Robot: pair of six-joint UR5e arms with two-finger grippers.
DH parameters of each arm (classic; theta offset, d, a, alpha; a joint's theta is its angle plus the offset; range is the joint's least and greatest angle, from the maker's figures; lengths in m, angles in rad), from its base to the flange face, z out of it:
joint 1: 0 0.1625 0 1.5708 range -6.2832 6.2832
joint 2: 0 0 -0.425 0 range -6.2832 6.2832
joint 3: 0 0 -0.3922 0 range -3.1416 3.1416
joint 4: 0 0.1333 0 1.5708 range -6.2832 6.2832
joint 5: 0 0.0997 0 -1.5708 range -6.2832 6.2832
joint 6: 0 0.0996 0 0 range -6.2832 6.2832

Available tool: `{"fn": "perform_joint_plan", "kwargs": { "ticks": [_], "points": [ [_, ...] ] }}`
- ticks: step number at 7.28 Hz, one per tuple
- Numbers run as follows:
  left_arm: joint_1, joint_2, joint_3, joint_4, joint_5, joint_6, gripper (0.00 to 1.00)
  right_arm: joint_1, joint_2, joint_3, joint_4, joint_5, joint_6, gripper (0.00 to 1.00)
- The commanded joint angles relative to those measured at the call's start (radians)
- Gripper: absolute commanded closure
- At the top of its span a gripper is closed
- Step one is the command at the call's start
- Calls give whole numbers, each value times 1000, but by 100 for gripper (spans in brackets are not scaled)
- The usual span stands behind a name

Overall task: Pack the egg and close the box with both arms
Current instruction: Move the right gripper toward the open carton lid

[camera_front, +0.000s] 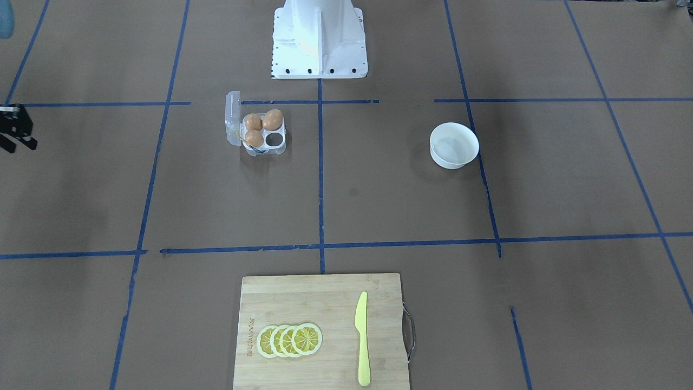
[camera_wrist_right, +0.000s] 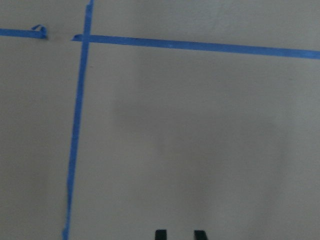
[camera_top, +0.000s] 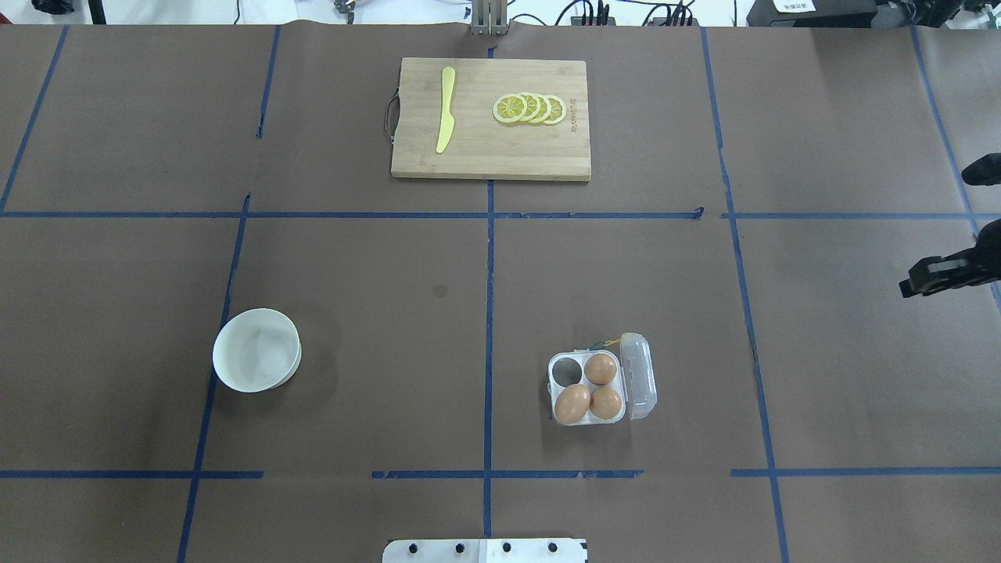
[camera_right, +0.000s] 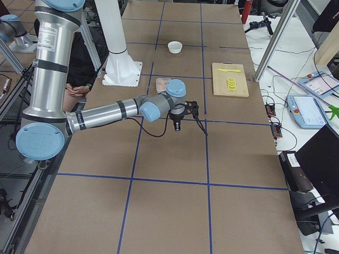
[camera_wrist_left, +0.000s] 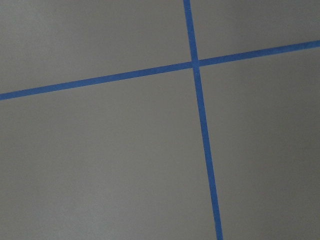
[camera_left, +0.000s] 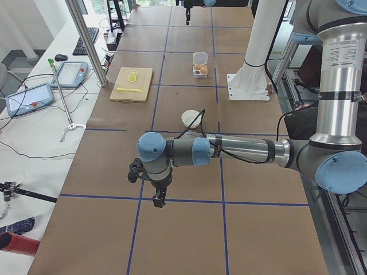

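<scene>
Box [camera_front: 274,140] sits right of the centre tape line [camera_top: 489,313], on the near side by the robot's base [camera_top: 485,550]. The lid [camera_top: 639,375] stands open along its right edge. Three eggs [camera_top: 572,403] are seated in cells; the far-left cell [camera_top: 566,372] is bare. The bowl [camera_top: 258,352], well off to the left, looks empty, so you have no loose egg in view to carry. Read it as packing gone as far as it can, with closing the lid left to do.

The open lid probably serves to keep the cells reachable from above, and it puts the hinge on the right arm's side.

Right gripper [camera_wrist_right: 180,234] hangs over the table [camera_top: 844,352] well right of the box, fingertips a little apart with nothing between them. Left gripper [camera_left: 157,197] hangs well left of the bowl; you cannot tell its claw state from the side view. Both arms are held wide, likely to leave the work area unobstructed.
</scene>
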Motion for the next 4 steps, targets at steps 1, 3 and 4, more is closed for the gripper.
{"fn": "perform_joint_plan", "kwargs": {
  "ticks": [1,3,4],
  "points": [
    [1,-8,0,-3,-1,0,0,-200,92,18,110,-104,354,100],
    [2,-11,-2,-15,-1,0,0,-369,227,18,104,-235,548,100],
    [2,-13,0,-24,-1,-1,0,-453,277,18,98,-305,628,100]
  ]
}}
